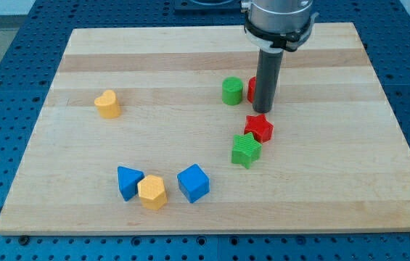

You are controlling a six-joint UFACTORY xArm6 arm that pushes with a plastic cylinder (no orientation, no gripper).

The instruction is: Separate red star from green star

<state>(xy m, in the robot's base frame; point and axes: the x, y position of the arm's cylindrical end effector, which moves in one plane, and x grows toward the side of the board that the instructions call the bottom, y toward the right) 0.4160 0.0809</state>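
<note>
The red star point(260, 127) lies right of the board's middle. The green star point(246, 151) sits just below and left of it, the two touching or nearly so. My tip point(265, 110) stands just above the red star, close to its upper edge. The rod hides most of another red block point(251, 90) behind it.
A green cylinder point(232, 91) stands left of the rod. A yellow heart point(107, 104) lies at the view's left. A blue triangular block point(128, 182), a yellow hexagonal block point(152, 192) and a blue cube point(193, 183) sit near the bottom. The wooden board point(335, 181) has edges all around.
</note>
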